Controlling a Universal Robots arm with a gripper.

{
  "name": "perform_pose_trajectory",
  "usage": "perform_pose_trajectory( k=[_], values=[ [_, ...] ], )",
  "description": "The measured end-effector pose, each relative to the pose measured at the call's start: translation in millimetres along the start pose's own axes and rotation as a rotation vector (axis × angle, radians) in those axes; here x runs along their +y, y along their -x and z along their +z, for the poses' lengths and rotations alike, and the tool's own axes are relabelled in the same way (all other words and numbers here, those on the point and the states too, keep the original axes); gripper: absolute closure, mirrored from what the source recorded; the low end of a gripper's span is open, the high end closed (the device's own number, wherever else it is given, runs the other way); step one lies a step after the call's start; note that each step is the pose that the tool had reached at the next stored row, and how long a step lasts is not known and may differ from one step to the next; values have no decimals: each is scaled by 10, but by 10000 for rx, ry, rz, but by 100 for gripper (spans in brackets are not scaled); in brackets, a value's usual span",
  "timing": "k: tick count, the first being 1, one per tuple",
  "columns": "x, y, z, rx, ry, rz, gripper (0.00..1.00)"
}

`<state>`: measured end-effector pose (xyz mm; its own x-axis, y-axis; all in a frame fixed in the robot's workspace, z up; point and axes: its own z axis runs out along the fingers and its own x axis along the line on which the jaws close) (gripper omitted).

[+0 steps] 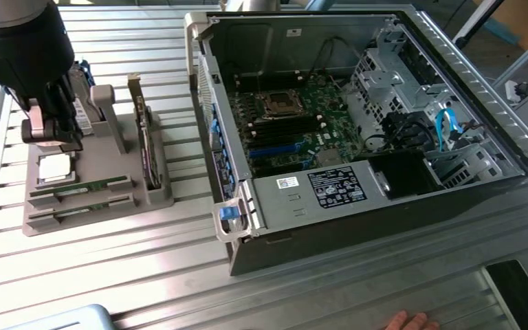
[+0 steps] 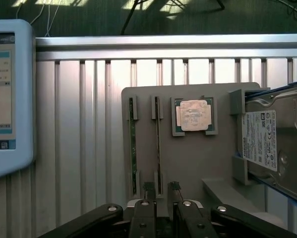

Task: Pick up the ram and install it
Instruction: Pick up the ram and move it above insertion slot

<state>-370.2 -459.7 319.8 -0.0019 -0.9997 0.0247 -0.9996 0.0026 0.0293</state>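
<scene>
1. A long, thin green ram stick stands on edge in a slot of the grey plastic holder block, which rests on the ribbed metal counter.
2. The black robot gripper hovers at one end of that slot in the holder. Its jaws are slightly parted and hold nothing.
3. The stick looks light, stiff and fragile. It is probably best pinched gently across its flat faces.

Robotics lab bench: opened grey metal desktop computer case and grey plastic parts holder on ribbed aluminium table
</scene>
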Motion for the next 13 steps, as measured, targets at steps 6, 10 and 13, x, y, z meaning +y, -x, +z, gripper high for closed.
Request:
perform_pose_trajectory(
  k=[6, 10, 13],
  values=[
    [-2, -10, 69, 2, -2, -82, 76],
    [-4, -19, 116, 5, -3, -148, 76],
    [-4, -25, 145, 5, -5, -188, 76]
  ],
)
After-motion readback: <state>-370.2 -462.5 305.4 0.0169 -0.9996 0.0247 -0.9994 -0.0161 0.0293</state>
